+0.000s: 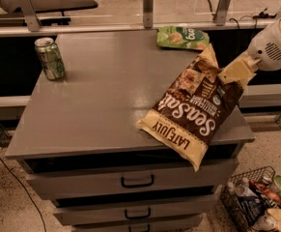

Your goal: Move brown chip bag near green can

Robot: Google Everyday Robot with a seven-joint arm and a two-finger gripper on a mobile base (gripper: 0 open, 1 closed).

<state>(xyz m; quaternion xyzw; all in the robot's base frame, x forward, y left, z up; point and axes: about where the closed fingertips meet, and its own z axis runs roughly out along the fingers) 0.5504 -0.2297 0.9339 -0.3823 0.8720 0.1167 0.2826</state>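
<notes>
Gripper (pixel 235 73), at the right edge of the grey drawer cabinet (pixel 106 95), closed on the upper right border of the brown chip bag (pixel 193 110), its cream fingers pinching only a narrow strip of film. At the cabinet's back left corner, the green can (pixel 49 58) stands upright, well apart from the bag, so nearly the whole width of the cabinet top is yet to be crossed. At the cabinet's back edge, right of centre, the green snack bag (pixel 182 37) lies flat, just beyond the brown bag's raised end. The brown chip bag slants across the cabinet's front right corner, upper end lifted, lower cream end with the "LATE JULY" lettering projecting past the cabinet's front edge. Probable hazards: the crinkly film may slide out of so shallow a pinch once the bag's weight hangs from it; the overhanging lower end may drag off the cabinet's front edge and fall toward the wire basket (pixel 248 202) on the floor by the cabinet's front right corner; a low leftward sweep may nudge the snack bag, and a late stop may topple the light can. From beyond the cabinet's right side enters the white arm (pixel 275 45), sloping down and leftward to the wrist, the gripper held low over the cabinet's right edge.
</notes>
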